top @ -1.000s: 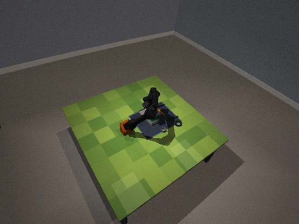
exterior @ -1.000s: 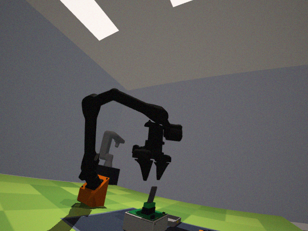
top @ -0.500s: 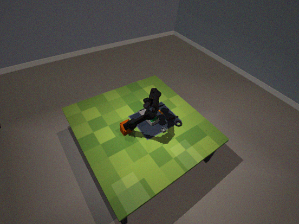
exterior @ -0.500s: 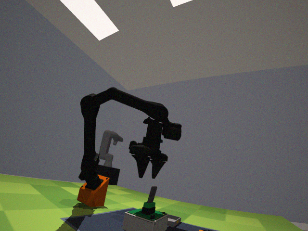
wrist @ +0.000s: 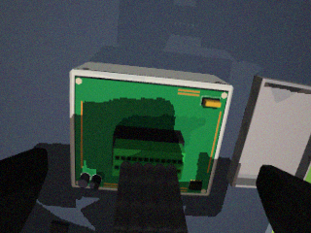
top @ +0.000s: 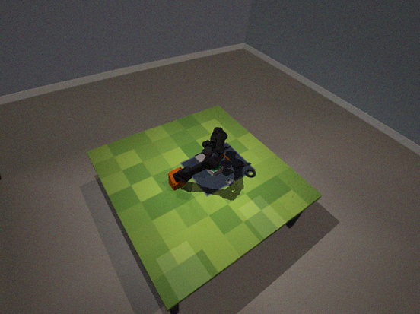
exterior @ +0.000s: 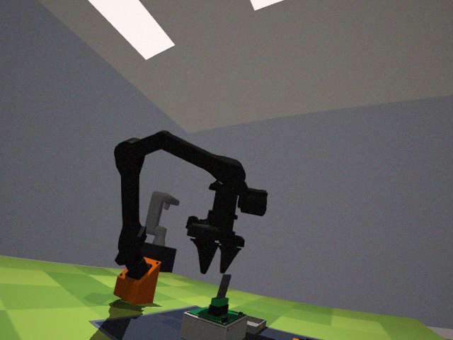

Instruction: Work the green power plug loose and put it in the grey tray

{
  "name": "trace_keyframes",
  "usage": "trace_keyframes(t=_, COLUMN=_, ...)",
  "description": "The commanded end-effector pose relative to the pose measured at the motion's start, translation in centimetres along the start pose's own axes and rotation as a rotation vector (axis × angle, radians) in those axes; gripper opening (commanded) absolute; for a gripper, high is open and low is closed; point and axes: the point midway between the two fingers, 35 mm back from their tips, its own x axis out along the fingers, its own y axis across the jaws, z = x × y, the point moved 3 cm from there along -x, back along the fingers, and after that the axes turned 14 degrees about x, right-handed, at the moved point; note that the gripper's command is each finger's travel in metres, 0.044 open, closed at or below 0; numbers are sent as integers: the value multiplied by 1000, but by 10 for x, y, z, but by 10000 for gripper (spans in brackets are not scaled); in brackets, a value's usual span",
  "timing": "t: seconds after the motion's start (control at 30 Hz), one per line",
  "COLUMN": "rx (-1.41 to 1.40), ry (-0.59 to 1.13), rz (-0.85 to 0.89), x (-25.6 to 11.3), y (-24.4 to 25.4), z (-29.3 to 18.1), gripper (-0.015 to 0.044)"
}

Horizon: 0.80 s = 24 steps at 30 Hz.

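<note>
The green plug (exterior: 219,302) (wrist: 146,152) sits in the black socket (exterior: 218,311) (wrist: 148,132) on the green circuit board (top: 215,168) (exterior: 235,316) (wrist: 97,92). A dark grey ribbon cable (exterior: 224,286) (wrist: 151,206) rises from the plug, leaning slightly in the exterior view. My gripper (exterior: 212,273) (wrist: 157,169) is open and empty, pointing down above the plug and cable. In the wrist view its fingers stand either side of them. The grey tray (top: 200,156) (exterior: 261,324) (wrist: 247,128) lies beside the board's box and looks empty where its inside shows.
A dark blue mat (top: 210,185) lies under the box and tray. An orange-handled tool (top: 226,157), a dark ring (top: 250,172) and a small pale object (top: 229,181) lie around the box. Small black round parts (wrist: 88,181) stand on the board near the socket.
</note>
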Motion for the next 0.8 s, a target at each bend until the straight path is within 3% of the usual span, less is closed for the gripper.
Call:
trace_keyframes(t=0.0, rx=1, ry=7, rz=1, x=2, y=-4, z=-17, gripper=430)
trace_keyframes(t=0.77, rx=2, ry=8, rz=1, x=20, y=-7, z=-30, gripper=430)
